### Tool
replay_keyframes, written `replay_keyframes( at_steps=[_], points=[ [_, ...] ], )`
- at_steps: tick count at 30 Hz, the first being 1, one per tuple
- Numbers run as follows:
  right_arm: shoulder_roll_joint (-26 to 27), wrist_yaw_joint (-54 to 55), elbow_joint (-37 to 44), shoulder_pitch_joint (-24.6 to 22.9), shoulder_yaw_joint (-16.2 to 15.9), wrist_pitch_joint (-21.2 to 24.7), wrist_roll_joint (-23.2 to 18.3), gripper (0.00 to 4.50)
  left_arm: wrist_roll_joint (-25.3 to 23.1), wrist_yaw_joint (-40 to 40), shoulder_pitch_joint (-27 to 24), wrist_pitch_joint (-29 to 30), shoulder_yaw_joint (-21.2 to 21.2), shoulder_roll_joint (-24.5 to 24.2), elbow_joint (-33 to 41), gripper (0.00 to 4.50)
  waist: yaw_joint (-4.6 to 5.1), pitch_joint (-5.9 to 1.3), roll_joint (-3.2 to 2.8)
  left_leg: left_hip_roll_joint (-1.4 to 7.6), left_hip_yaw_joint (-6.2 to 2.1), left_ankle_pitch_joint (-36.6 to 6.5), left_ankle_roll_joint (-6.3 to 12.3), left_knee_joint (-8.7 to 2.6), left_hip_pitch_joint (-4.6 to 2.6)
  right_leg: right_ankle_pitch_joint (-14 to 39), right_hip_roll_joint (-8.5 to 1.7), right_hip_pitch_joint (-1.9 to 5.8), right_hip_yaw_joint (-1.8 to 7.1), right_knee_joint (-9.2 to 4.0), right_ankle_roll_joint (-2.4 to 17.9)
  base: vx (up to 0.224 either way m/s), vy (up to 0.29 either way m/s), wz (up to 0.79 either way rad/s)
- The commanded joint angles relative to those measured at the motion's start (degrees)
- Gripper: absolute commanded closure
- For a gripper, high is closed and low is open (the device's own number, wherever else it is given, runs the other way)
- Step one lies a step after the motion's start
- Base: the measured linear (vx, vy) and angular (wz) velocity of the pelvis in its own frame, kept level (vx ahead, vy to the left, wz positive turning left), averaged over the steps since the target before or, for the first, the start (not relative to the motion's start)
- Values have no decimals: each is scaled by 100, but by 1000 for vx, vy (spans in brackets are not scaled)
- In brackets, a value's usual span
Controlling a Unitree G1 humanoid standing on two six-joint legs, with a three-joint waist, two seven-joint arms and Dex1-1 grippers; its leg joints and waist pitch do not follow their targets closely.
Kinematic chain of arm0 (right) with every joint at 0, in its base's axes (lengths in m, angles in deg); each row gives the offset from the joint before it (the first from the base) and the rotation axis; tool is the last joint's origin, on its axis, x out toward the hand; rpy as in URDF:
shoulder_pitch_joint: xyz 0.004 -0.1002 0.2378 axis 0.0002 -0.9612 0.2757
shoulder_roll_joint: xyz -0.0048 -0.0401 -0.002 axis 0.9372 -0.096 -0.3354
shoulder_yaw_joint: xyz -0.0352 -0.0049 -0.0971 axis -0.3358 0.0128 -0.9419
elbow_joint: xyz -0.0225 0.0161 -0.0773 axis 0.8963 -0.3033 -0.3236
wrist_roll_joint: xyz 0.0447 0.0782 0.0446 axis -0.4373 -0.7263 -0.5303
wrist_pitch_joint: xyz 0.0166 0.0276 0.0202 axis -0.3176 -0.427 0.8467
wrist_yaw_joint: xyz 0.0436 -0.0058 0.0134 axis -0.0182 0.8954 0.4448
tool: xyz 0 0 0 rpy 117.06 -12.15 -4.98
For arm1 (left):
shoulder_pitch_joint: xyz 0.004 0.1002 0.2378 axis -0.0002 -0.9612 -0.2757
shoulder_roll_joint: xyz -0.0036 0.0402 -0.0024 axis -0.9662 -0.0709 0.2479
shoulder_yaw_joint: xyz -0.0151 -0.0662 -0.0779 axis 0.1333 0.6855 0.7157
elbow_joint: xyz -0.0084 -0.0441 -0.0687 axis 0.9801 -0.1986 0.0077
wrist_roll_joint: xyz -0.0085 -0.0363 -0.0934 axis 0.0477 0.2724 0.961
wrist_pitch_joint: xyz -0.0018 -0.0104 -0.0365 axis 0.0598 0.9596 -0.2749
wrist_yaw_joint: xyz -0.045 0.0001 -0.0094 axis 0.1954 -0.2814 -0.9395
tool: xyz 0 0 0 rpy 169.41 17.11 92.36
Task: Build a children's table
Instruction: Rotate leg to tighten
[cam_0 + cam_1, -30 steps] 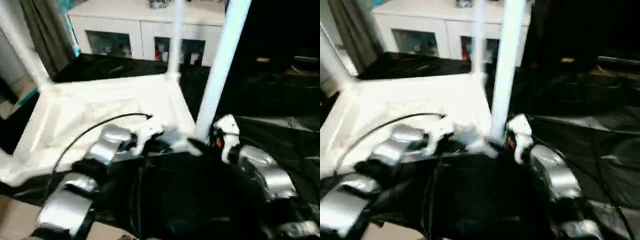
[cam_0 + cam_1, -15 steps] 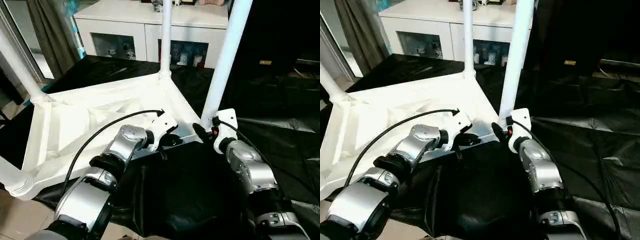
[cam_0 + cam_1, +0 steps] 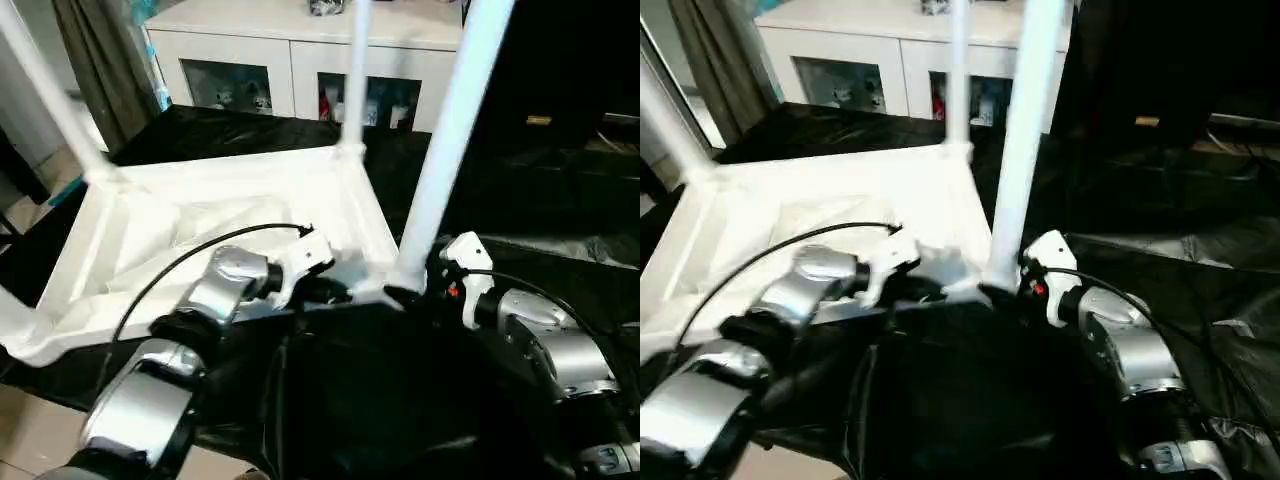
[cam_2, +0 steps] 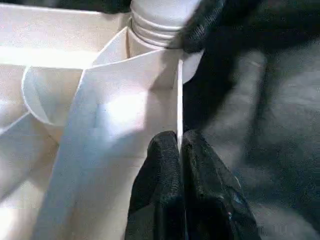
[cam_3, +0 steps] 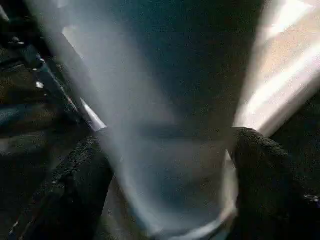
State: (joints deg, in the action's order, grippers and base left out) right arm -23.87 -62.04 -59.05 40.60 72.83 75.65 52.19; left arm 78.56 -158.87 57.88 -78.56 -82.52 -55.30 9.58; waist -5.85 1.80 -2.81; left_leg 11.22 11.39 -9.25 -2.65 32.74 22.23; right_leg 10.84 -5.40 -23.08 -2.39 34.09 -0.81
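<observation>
The children's table [image 3: 200, 230] lies upside down on black cloth with its white legs pointing up. My left gripper [image 3: 320, 292] is shut on the thin rim [image 4: 178, 100] of the top, close to the near right corner socket. That grip also shows in the left wrist view, where the gripper [image 4: 179, 137] pinches the rim edge. The near right leg [image 3: 450, 130] rises from that socket. My right gripper [image 3: 400, 296] is open at the foot of this leg, its black fingers [image 5: 75, 190] standing on either side of the leg [image 5: 165, 125].
A white cabinet [image 3: 300, 30] with glass-fronted shelves stands behind the table, and a grey curtain [image 3: 100, 70] hangs at the back left. Black cloth [image 3: 560, 200] covers the surface to the right. Two more legs [image 3: 355, 70] [image 3: 45, 90] rise at the far corners.
The head camera shows nearly the same view as before. My left gripper keeps its hold on the rim. My right gripper stays at the foot of the near right leg.
</observation>
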Motion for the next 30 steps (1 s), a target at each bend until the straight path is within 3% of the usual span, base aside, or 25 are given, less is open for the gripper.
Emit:
replay_keyframes(
  at_steps=[1,5,13,18,21,24,26,30],
  points=[
    [-152,-246,194,-39,-21,73,-155,74,261,-343,-62,-19,-4,7,114,450,-11,-313,122,201,-55,-1177,571,-302,-123,720,-267,260,134,-370,1503,0,0,0],
    [-304,-482,207,-77,-94,92,-152,74,223,-547,-28,-36,-8,-162,81,450,-37,-310,136,203,-61,-1228,416,-319,-124,903,-270,256,143,-370,1411,0,0,0],
    [-264,-621,284,-89,-119,245,-256,135,281,-667,-10,47,56,-208,136,450,-44,-320,149,192,-57,-1054,454,-295,-114,576,-267,265,139,-334,1488,0,0,0],
    [-220,-606,309,-188,-135,269,-303,175,340,-602,-22,58,116,-131,152,450,-51,-313,152,194,-56,-1100,438,-299,-118,720,-270,263,141,-352,1464,0,0,0],
    [35,-114,143,-282,2,-107,-151,182,244,14,42,-134,191,21,8,450,-41,-318,151,194,-58,-1106,411,-297,-114,700,-276,248,144,-351,1449,0,0,0],
    [263,442,-163,-233,143,-83,-62,184,91,681,187,-201,237,127,-258,450,-21,-312,146,182,-60,-1160,362,-304,-114,812,-269,248,141,-367,1419,0,0,0],
    [565,1362,-608,-130,214,-139,203,185,-11,1512,394,-149,334,314,-579,450,18,-311,151,158,-65,-1229,259,-313,-123,961,-262,235,136,-382,1379,0,0,0],
    [1079,2757,-1163,73,330,-89,479,185,-81,2239,588,115,357,719,-748,450,128,-279,137,145,-89,-1576,64,-363,-151,1598,-280,226,143,-467,1207,0,0,0]
  ],
)
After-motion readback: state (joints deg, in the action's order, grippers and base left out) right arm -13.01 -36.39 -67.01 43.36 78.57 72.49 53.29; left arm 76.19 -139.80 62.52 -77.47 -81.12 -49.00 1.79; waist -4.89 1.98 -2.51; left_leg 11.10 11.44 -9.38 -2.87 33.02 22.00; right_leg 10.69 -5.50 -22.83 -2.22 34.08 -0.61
